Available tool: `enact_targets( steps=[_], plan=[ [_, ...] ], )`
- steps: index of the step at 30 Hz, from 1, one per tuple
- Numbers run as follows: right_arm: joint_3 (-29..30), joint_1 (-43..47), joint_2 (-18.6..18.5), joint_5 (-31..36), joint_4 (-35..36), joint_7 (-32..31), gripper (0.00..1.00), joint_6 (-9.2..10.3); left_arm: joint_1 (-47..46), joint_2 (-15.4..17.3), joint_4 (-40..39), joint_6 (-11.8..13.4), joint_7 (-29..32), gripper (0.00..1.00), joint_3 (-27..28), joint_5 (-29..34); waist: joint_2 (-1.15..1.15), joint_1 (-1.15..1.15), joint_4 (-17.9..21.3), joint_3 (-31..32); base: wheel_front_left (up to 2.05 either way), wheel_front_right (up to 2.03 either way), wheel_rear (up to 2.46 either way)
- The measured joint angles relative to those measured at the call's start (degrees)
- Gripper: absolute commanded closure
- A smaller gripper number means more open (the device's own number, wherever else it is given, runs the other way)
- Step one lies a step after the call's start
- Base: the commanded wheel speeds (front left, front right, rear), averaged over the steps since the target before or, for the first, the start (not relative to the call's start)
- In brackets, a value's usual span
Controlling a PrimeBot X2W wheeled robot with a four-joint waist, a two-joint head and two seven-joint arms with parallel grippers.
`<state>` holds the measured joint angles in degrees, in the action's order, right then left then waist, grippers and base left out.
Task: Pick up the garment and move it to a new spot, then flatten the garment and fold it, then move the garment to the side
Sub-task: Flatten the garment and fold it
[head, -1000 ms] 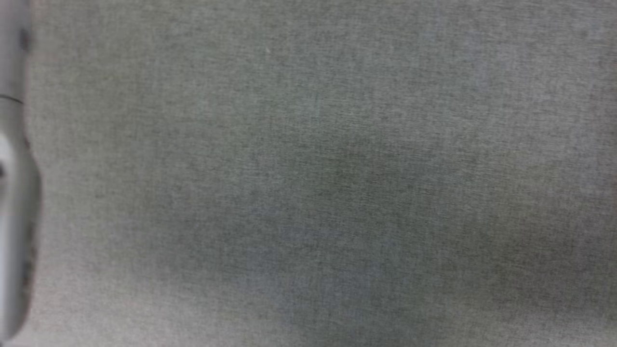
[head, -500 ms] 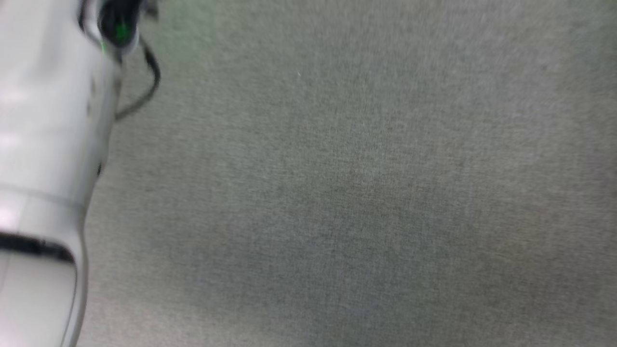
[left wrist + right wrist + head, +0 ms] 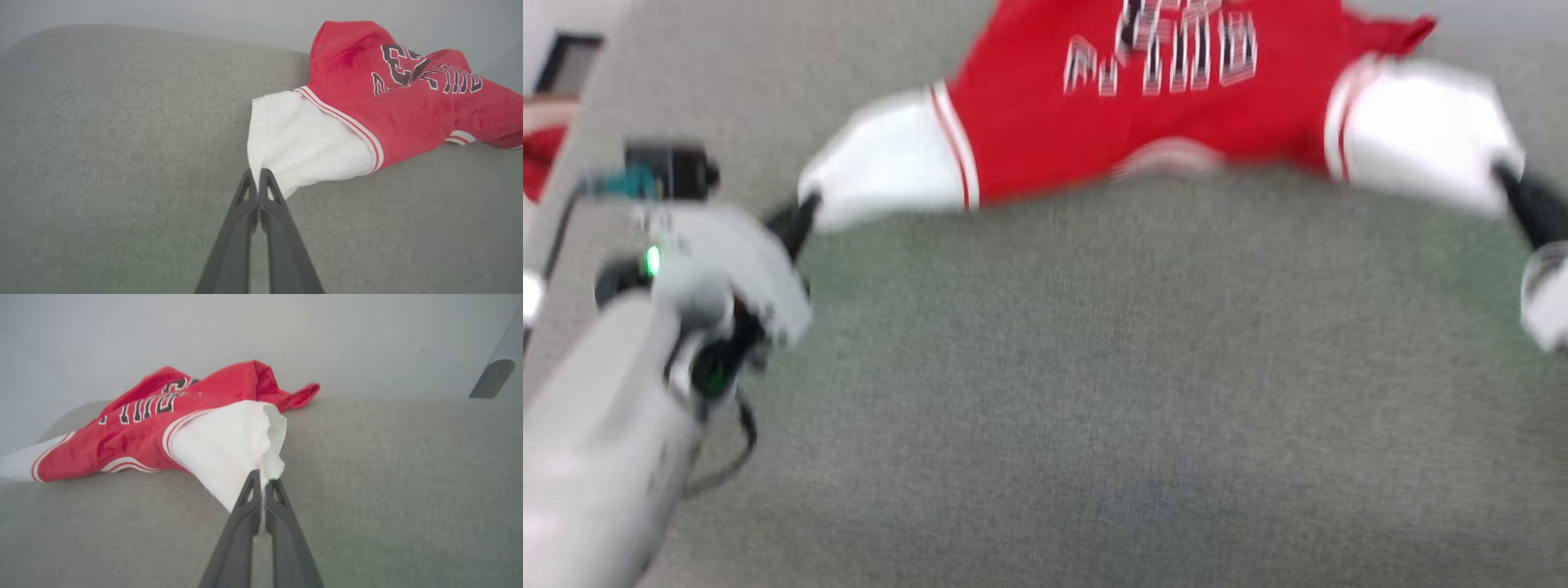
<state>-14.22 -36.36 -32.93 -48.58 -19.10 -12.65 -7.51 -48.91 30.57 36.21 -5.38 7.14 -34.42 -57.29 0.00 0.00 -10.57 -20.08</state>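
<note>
The garment (image 3: 1160, 122) is held at both sleeves. The left gripper (image 3: 258, 175) is clamped on the tip of the left sleeve (image 3: 302, 143), fingers pressed together with white cloth pinched between them. The right gripper (image 3: 263, 479) is likewise closed tight on the hem of the right sleeve (image 3: 229, 445). Both sleeves are drawn out to the left and right and the shirt is stretched sideways between the two grippers. The red body with the print (image 3: 1168, 57) is bunched and rumpled at the far edge of the grey upholstered surface (image 3: 1094, 392), close to the pale wall (image 3: 245, 335). Part of the body appears raised in folds, not flat. The head view is blurred, so fine detail cannot be read there.

Step judged in hand: the move to a new spot, running into the flattening; no fold is made yet. The wide near part of the surface is seen bare, so a pull toward the near side is called for next, with both sleeves drawn evenly and kept well apart so the body is dragged out smooth. Slack on one side would likely leave the shirt skewed. Release is wanted only once the body is laid flat.
</note>
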Motion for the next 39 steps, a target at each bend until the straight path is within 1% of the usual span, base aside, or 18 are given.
enact_targets(
  steps=[3, 8, 11, 16, 18, 20, 25, 29, 32, 36, 39],
  plan=[
    [1.55, 8.48, -1.32, -1.25, 5.0, -3.56, 1.0, 0.01, 7.75, 3.31, -7.95, 3.08, 1.53, 1.0, 0.77, -2.09, 0.0, 0.0, 0.26, 3.22, 0.0, 0.0, 0.0],
    [5.03, 21.56, -1.77, -3.9, 12.9, -10.14, 1.0, 0.02, 21.34, 9.72, -22.41, 10.34, 3.02, 1.0, 2.92, -5.44, 0.0, 0.0, 0.88, 8.14, 0.0, 0.0, 0.0],
    [7.11, 27.82, -2.45, -4.43, 17.44, -14.01, 1.0, 0.02, 29.34, 13.44, -31.39, 14.45, 4.24, 1.0, 3.98, -7.71, 0.0, 0.0, 1.5, 10.61, 0.0, 0.0, 0.0],
    [10.27, 37.0, -3.07, -4.92, 23.68, -21.31, 1.0, 0.02, 40.5, 18.69, -43.43, 21.92, 5.37, 1.0, 6.21, -10.89, 0.0, 0.0, 2.89, 13.59, 0.0, 0.0, 0.0],
    [11.2, 40.14, -3.04, -5.61, 26.04, -24.86, 1.0, 0.02, 44.64, 20.05, -47.07, 25.07, 5.01, 1.0, 7.33, -12.12, 0.0, 0.0, 3.63, 14.3, 0.0, 0.0, 0.0],
    [12.33, 42.96, -2.91, -6.46, 28.03, -28.11, 1.0, 0.02, 48.25, 21.31, -50.19, 27.66, 4.74, 1.0, 8.25, -13.19, 0.0, 0.0, 4.31, 14.86, 0.0, 0.0, 0.0],
    [15.03, 49.16, -2.64, -7.47, 32.47, -35.07, 1.0, 0.02, 56.33, 22.61, -56.4, 32.42, 3.9, 1.0, 9.85, -15.86, 0.0, 0.0, 5.72, 15.59, 0.0, 0.0, 0.0],
    [18.02, 52.15, -1.4, -7.3, 34.26, -38.54, 1.0, 0.02, 60.74, 23.45, -59.33, 35.29, 2.87, 1.0, 11.27, -17.29, 0.0, 0.0, 6.23, 15.23, 0.0, 0.0, 0.0],
    [19.98, 53.06, -0.4, -6.0, 35.28, -39.75, 1.0, 0.02, 62.46, 23.73, -60.79, 36.16, 1.9, 1.0, 12.17, -17.58, 0.0, 0.0, 6.36, 14.64, 0.0, 0.0, 0.0],
    [20.91, 52.77, 1.42, -3.54, 35.42, -39.79, 1.0, 0.02, 63.1, 23.59, -60.76, 35.94, 1.35, 1.0, 11.9, -17.48, 0.0, 0.0, 6.42, 13.92, 0.0, 0.0, 0.0],
    [20.5, 51.95, 2.22, -1.04, 35.28, -39.45, 1.0, 0.02, 62.91, 22.5, -59.88, 35.04, 0.84, 1.0, 11.12, -16.92, 0.0, 0.0, 6.44, 13.54, 0.0, 0.0, 0.0]
  ],
)
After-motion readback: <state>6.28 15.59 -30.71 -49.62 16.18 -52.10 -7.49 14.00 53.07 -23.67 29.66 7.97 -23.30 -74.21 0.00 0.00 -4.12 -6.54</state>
